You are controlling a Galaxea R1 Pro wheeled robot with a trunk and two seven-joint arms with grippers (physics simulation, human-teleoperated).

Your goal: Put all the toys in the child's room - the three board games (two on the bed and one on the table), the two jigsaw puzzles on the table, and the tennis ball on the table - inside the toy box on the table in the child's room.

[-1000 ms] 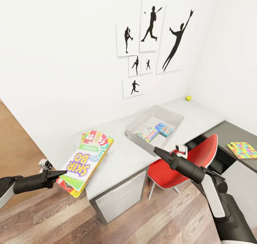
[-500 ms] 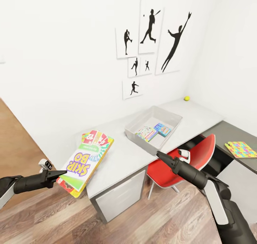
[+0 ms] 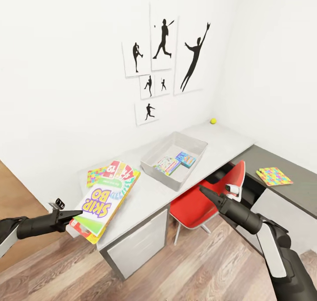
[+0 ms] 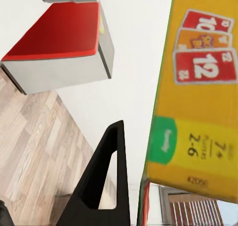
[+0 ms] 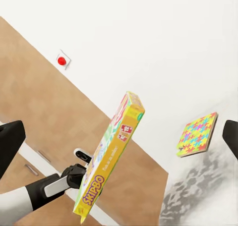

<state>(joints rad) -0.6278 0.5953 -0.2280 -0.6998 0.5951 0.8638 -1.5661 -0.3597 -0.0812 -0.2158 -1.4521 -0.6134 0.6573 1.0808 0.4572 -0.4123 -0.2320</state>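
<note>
Along the white wall, the long counter (image 3: 220,140) is seen from the head view, with a dark lower section to its right. On it, near the middle, the toy box (image 3: 152,162) is set, and two small printed boxes already lie on its floor. A red chair (image 3: 198,204) is tucked under the counter just in front of the box.

The Skip-Bo board game (image 3: 105,202) is carried tilted, at the counter's near end, gripped by its lower edge in the left gripper (image 3: 72,215), which is clenched on it. One jigsaw puzzle (image 3: 97,175) lies on the counter behind the game; another jigsaw puzzle (image 3: 274,176) rests on the dark section. The tennis ball (image 3: 213,121) sits in the far corner, well apart from the box.

The right gripper (image 3: 203,190) is held empty above the chair; whether it is released or clenched cannot be told.

The step in hand is judged to be the carrying of the game; next, it must be brought over the box and let go.
</note>
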